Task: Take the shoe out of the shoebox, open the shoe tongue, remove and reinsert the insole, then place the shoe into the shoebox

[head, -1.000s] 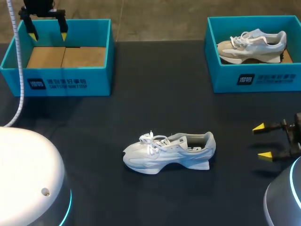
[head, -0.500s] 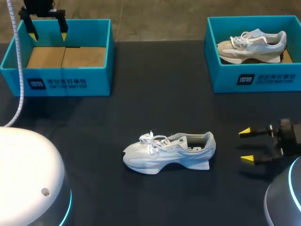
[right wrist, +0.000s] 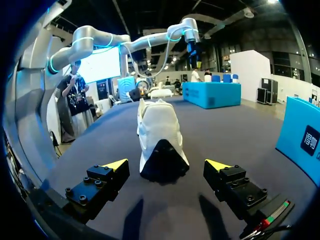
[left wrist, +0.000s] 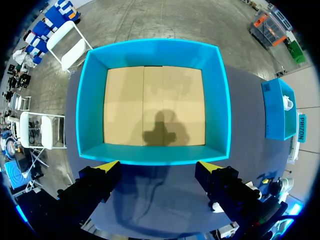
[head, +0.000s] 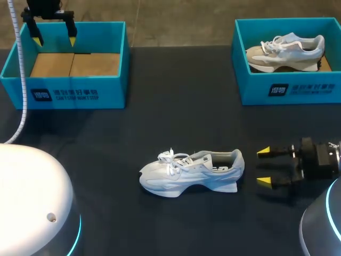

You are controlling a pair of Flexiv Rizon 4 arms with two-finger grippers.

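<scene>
A white sneaker (head: 191, 172) stands upright on the dark table near its middle, toe to the left, heel to the right. My right gripper (head: 265, 167) is open just right of the heel, fingers pointing at it; in the right wrist view the sneaker's heel (right wrist: 161, 142) lies straight ahead of the right gripper (right wrist: 168, 165), apart from both tips. My left gripper (head: 53, 33) hangs open above the empty blue shoebox (head: 68, 88) at the far left. The left wrist view looks straight down into that shoebox (left wrist: 155, 55) ahead of the left gripper (left wrist: 157, 165).
A second blue shoebox (head: 287, 88) at the far right holds a beige-and-white sneaker (head: 285, 52). My left arm's white base (head: 32, 202) fills the near left corner.
My right gripper has moved left across the table toward the white sneaker's heel, staying open. The left arm and the sneaker have not moved.
</scene>
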